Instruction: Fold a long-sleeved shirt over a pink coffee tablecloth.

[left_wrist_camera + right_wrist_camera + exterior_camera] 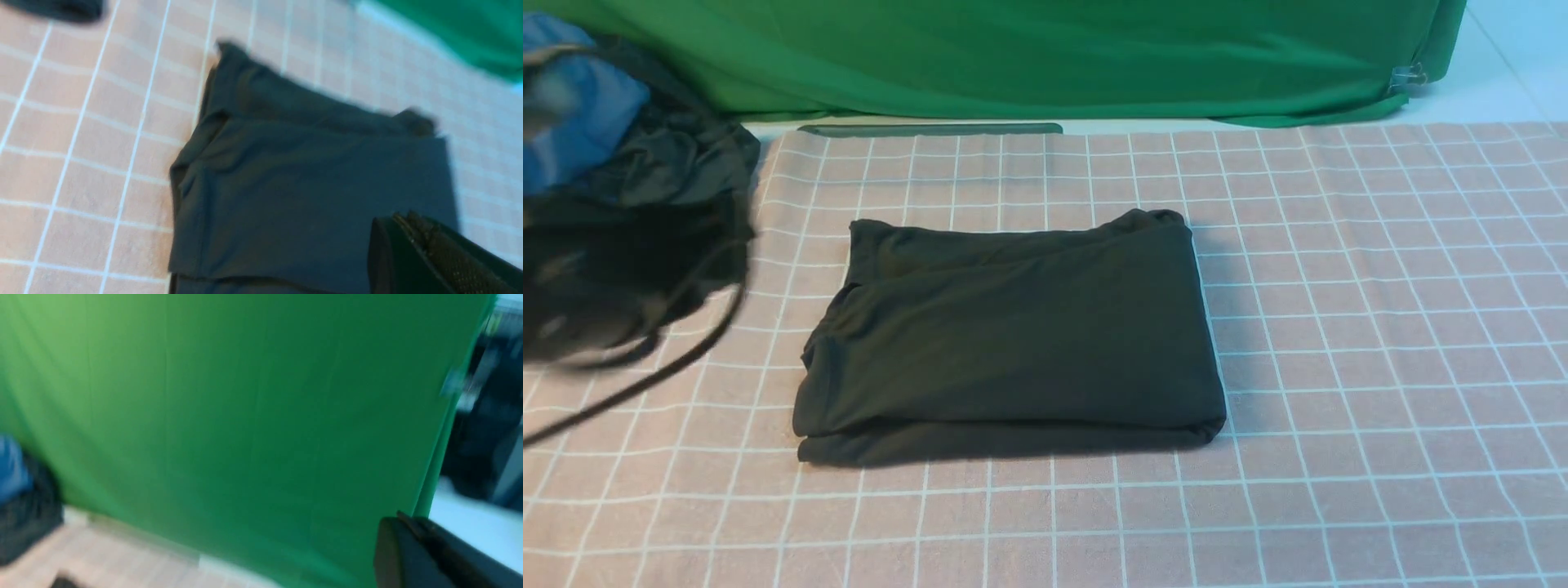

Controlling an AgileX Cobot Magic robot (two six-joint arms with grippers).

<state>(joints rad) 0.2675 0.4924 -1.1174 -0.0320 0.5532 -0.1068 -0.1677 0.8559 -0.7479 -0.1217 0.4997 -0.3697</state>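
Note:
The black long-sleeved shirt [1013, 343] lies folded into a thick rectangle in the middle of the pink coffee tablecloth [1372, 343]; its chest print is hidden inside the fold. My left arm [613, 278] is a dark motion blur at the left edge, apart from the shirt. In the left wrist view the left gripper [402, 218] hovers above the shirt [310, 179] with its fingers pressed together and nothing between them. The right gripper [402, 520] faces the green cloth [245, 416], jaws together and empty. It is out of the front view.
A plain green cloth [1045, 57] hangs along the back edge. A dark garment bundle [686, 163] with a blue garment [580, 114] sits at the far left. A black cable [645, 380] trails from my left arm over the pink cloth.

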